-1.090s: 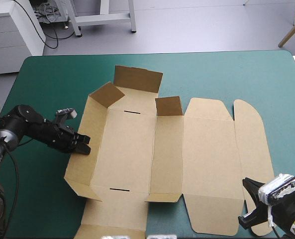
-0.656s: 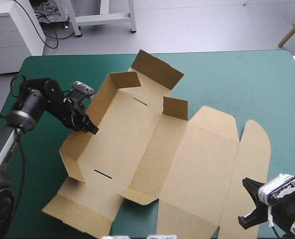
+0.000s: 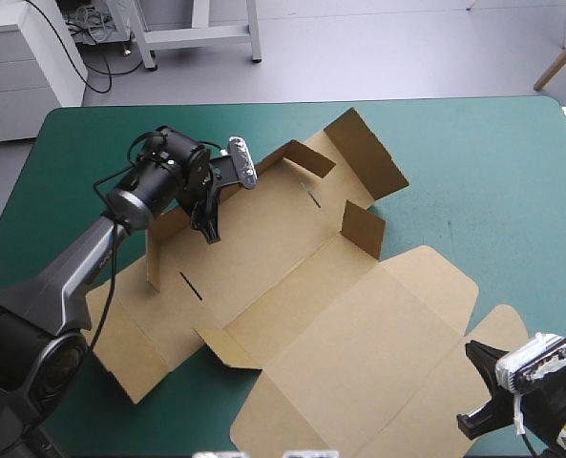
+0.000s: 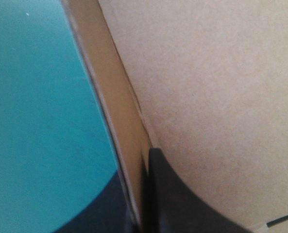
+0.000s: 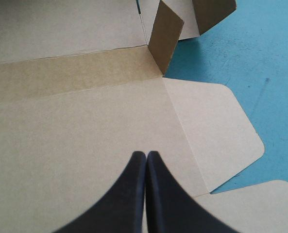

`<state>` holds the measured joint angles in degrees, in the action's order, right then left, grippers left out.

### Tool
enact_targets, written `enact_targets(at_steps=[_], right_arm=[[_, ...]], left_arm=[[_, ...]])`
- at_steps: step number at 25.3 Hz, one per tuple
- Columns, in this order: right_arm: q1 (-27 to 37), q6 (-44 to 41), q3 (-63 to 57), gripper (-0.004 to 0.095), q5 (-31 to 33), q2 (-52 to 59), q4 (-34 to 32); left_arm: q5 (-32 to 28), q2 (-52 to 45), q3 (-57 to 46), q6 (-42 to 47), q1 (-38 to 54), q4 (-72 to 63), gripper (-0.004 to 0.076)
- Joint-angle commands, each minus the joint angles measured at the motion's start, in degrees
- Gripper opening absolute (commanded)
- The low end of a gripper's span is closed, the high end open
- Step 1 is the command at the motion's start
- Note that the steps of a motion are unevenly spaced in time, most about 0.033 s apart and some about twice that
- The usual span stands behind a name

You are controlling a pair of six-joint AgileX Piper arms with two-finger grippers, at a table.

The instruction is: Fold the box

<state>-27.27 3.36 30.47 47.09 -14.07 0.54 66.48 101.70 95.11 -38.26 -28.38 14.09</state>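
Observation:
The brown box (image 3: 302, 286) lies slantwise across the teal-green cover (image 3: 473, 172), mostly flat, with its left wall (image 3: 173, 239) raised. Two flaps (image 3: 364, 157) stand up at its far end. My left gripper (image 3: 209, 227) is at that raised wall, shut on it. In the left wrist view the board's edge (image 4: 119, 121) runs between the black fingers (image 4: 168, 194). My right gripper (image 3: 480, 391) waits at the table's front right corner. Its fingers meet in one arch, with my right gripper (image 5: 146, 158) shut and empty above the flat lid panel (image 5: 76, 121).
Bare cover (image 3: 483, 191) stretches along the far right side and along the left edge (image 3: 44, 210). The lid's rounded tab (image 5: 216, 131) lies flat ahead of the right gripper, with bare cover (image 5: 250, 53) beyond it. The box's front corner reaches the table's front edge.
My left gripper has swung from the table's left toward the far middle, holding the wall. The whole box has turned clockwise with it. The right arm has not moved.

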Motion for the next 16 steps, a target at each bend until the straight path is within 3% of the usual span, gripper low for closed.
enact_targets(at_steps=[1, 5, 11, 16], right_arm=[[0.3, 0.6, 1.6, -0.0019, -4.3, -0.6, 0.1], [0.3, 0.6, 1.6, -0.0019, -4.3, -0.6, 0.1], [0.3, 0.6, 1.6, -0.0019, -4.3, -0.6, 0.1], [0.3, 0.6, 1.6, -0.0019, -4.3, -0.6, 0.1]], left_arm=[[-6.5, -1.3, 2.1, -2.4, -3.4, 13.7, -0.001], [-15.4, -0.9, 2.1, 3.0, -8.3, 24.2, -0.001], [-16.7, -0.9, -0.8, 8.5, -12.6, 25.6, -0.001], [-18.7, -1.3, -6.3, 19.6, -16.3, 37.6, -0.001]])
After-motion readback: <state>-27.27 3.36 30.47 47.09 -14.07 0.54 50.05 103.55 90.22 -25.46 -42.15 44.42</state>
